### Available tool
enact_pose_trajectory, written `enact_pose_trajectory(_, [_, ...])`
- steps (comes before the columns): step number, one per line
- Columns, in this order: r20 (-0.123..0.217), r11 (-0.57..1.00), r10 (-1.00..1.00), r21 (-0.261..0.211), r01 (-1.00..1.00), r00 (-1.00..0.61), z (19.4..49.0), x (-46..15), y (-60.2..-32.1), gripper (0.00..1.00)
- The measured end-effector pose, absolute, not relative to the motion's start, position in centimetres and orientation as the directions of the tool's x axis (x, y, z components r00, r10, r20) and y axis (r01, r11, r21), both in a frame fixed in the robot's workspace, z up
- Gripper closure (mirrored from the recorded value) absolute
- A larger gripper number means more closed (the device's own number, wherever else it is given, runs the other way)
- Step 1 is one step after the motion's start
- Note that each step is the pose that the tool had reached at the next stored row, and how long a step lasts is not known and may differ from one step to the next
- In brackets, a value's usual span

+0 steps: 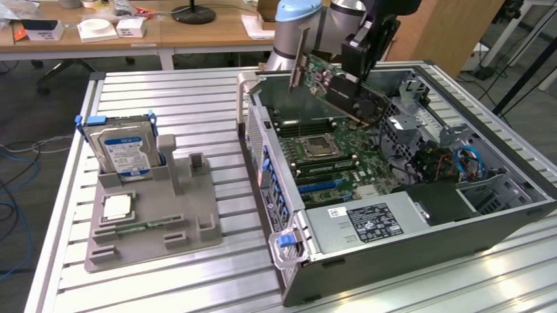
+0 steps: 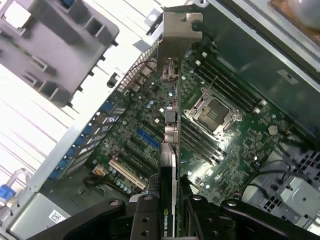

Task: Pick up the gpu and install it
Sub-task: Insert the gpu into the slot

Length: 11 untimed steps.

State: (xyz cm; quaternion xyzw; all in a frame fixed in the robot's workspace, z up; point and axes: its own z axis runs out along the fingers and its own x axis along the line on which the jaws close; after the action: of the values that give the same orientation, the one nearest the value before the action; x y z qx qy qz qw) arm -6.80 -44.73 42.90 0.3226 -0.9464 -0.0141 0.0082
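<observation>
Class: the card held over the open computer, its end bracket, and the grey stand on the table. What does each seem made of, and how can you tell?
The gpu: green circuit board, probably laminate, matt, with a dark face, seemingly plastic. Its bracket: bare sheet metal, dull silver, bent at the tip. The grey stand: likely plastic, matt, evenly grey, blocky moulded shapes.
</observation>
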Motion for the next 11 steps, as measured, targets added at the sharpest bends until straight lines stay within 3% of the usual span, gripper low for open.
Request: enact_pose_trajectory(11, [0.006, 0.616, -0.788, 0.032, -0.787, -0.616, 42.77, -6.80, -44.73, 0.74])
